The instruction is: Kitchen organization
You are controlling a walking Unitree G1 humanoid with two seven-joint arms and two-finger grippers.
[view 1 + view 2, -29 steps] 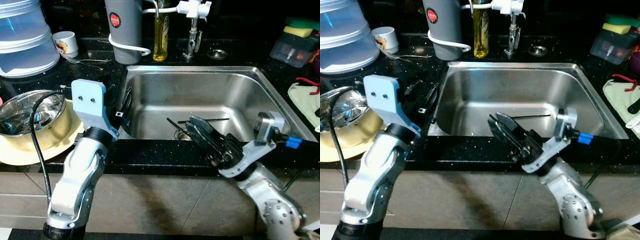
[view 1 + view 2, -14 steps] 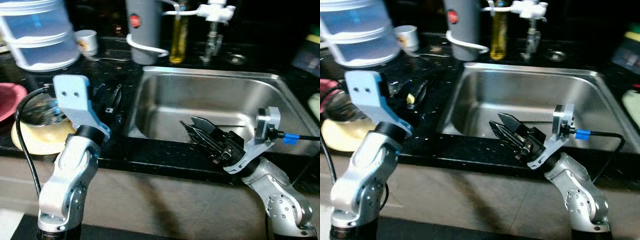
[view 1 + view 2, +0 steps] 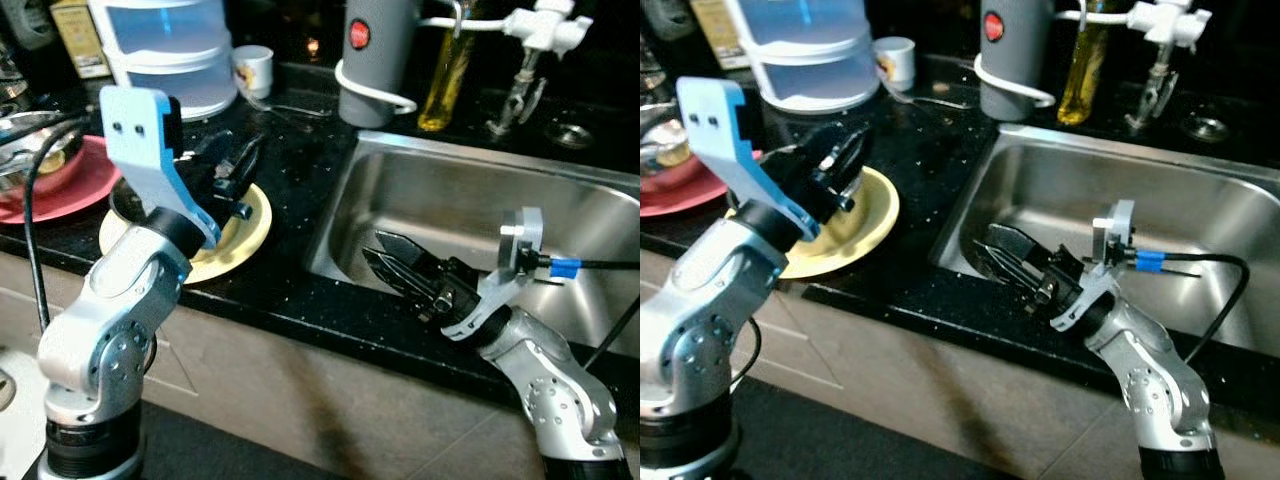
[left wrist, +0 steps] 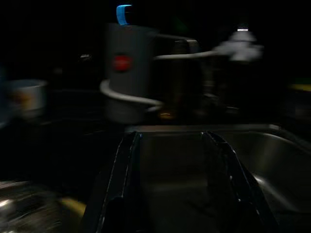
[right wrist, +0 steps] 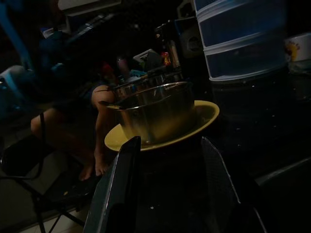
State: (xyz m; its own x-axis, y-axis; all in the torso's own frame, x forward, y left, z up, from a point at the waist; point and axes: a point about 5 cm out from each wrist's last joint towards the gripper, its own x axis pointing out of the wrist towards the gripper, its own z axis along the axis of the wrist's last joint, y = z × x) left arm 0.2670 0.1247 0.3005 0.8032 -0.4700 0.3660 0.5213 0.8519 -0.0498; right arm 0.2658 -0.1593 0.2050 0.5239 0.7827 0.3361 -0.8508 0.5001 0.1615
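Observation:
A yellow plate [image 3: 245, 215] lies on the black counter left of the steel sink [image 3: 470, 200]. In the right wrist view a steel bowl [image 5: 155, 111] stands on that plate. My left gripper [image 3: 235, 170] hangs over the plate's right side, and its fingers [image 4: 121, 184] stand apart with nothing between them. My right gripper [image 3: 395, 265] is open and empty above the sink's front left corner, pointing left toward the plate. The left arm hides most of the bowl in the eye views.
A red plate [image 3: 60, 185] with another steel bowl sits at the far left. Stacked clear containers [image 3: 165, 50], a white cup [image 3: 252, 70], a grey jug [image 3: 375, 50], an oil bottle [image 3: 445, 70] and the tap [image 3: 530, 50] line the back. A seated person's legs [image 5: 63, 126] are beyond the counter.
The whole view has shifted left along the counter. My left gripper now hangs over the yellow plate instead of beside the sink's left rim. Both grippers remain open.

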